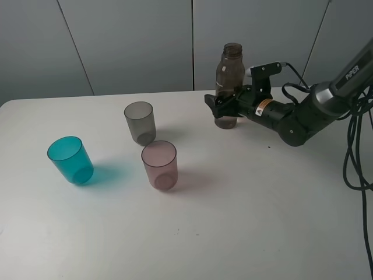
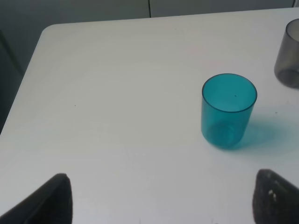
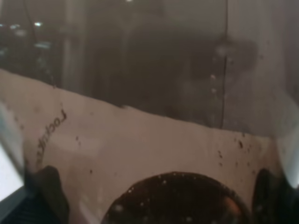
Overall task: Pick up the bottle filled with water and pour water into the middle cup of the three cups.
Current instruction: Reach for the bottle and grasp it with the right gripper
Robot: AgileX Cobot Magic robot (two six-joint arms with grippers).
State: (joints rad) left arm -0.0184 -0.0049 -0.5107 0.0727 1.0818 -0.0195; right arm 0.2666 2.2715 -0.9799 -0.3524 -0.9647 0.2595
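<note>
— Status, near to far?
— The left gripper (image 2: 162, 204) is hanging released and empty. The grey cup (image 1: 140, 121), toward the far edge, is looking dry. The bottle (image 1: 230, 70) is standing by the far edge. The right gripper (image 1: 225, 109) is straddling it, clamping undetermined.
— Remaining?
— Lifting, pouring.

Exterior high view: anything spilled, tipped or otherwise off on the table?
Nothing stands out. The bottle stands upright, uncapped, straddled low by the right tool. The grey cup, pink cup and teal cup stand upright; no puddle shows on the table.
</note>
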